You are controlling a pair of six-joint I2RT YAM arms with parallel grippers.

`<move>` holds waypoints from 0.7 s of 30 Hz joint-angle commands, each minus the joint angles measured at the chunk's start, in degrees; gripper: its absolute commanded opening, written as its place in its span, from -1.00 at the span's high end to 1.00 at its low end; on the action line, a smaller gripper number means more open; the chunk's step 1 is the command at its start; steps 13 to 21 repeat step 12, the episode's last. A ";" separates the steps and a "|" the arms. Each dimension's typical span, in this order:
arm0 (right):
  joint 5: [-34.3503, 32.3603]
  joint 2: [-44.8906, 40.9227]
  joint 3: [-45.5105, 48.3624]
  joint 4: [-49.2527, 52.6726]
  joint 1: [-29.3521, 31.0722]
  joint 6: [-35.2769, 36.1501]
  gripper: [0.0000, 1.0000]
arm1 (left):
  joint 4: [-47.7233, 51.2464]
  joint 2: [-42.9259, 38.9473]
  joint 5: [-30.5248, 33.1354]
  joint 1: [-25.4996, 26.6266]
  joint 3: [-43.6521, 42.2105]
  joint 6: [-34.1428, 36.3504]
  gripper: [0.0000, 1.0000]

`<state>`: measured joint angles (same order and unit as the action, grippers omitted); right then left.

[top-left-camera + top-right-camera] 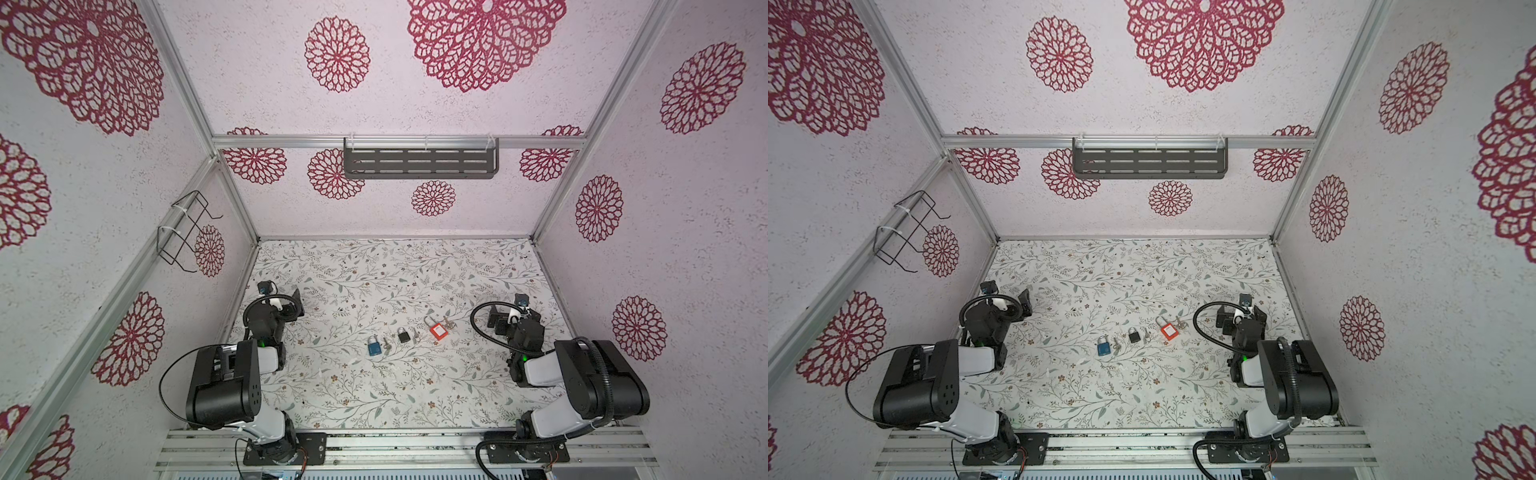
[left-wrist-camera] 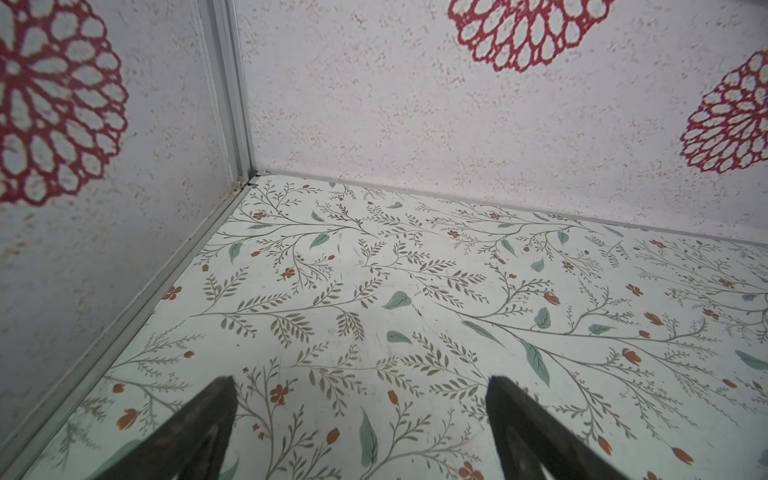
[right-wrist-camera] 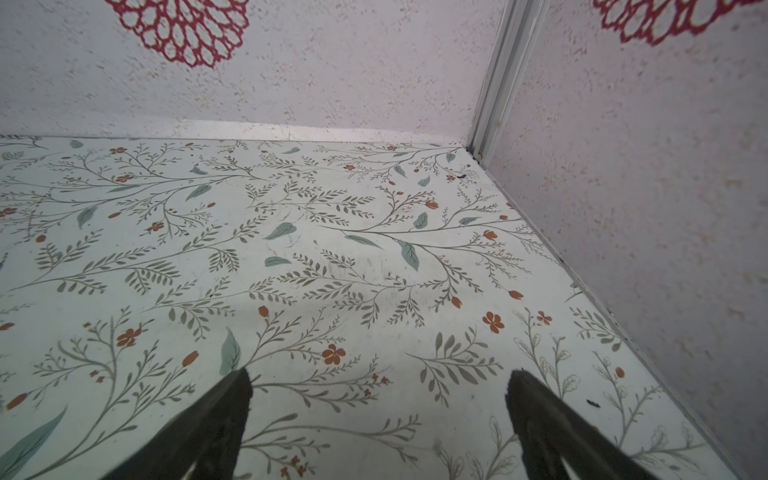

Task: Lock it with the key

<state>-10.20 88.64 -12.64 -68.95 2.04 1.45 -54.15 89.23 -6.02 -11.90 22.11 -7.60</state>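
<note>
Blue padlock point(image 1: 373, 347): blue body and silver shackle. It lies flat on the floral table point(image 1: 374, 399), leftmost in a slanting row near the middle.
Black padlock point(image 1: 403, 335): small, with a dark body. It sits mid-row, apart from both neighbours.
Red padlock point(image 1: 437, 330): orange-red body with a white label and a pale shackle tilted leftward. It is rightmost in the row and nearest the right arm.
Shackles: too small to tell whether any is snapped shut.
Left-hand key point(image 1: 386, 345): silver, lying just right of the blue padlock.
Middle key point(image 1: 415, 336): silver, lying just right of the black padlock.
Right-hand key point(image 1: 447, 322): silver, lying just beside the red padlock, on its far right side.
Count: three padlocks and three keys, one key beside each padlock, shown in both top views.
Left gripper point(image 2: 361, 386): jaws spread wide with nothing between them. It is over bare table near the left wall, well apart from the row.
Right gripper point(image 3: 380, 380): jaws spread wide and empty. It is over bare table near the right wall, well apart from the row.
</note>
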 commanded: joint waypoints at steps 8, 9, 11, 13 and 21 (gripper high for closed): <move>0.23 -0.37 -1.84 -0.25 0.46 -0.97 -0.98 | 0.27 0.15 -0.69 0.00 0.66 -0.02 -0.95; 0.37 -0.40 -1.65 -0.53 0.42 -1.10 -0.98 | 0.53 0.15 -0.30 0.19 0.83 0.10 -0.95; 0.03 -0.66 -1.27 -1.08 0.42 -0.94 -0.98 | 1.68 0.15 1.58 0.95 1.45 0.46 -0.95; 0.17 -0.66 -1.13 -1.38 0.40 -0.99 -0.98 | 2.09 0.08 2.89 1.50 1.60 0.78 -0.95; 0.17 -0.66 -1.13 -1.38 0.40 -0.99 -0.98 | 2.09 0.08 2.89 1.50 1.60 0.78 -0.95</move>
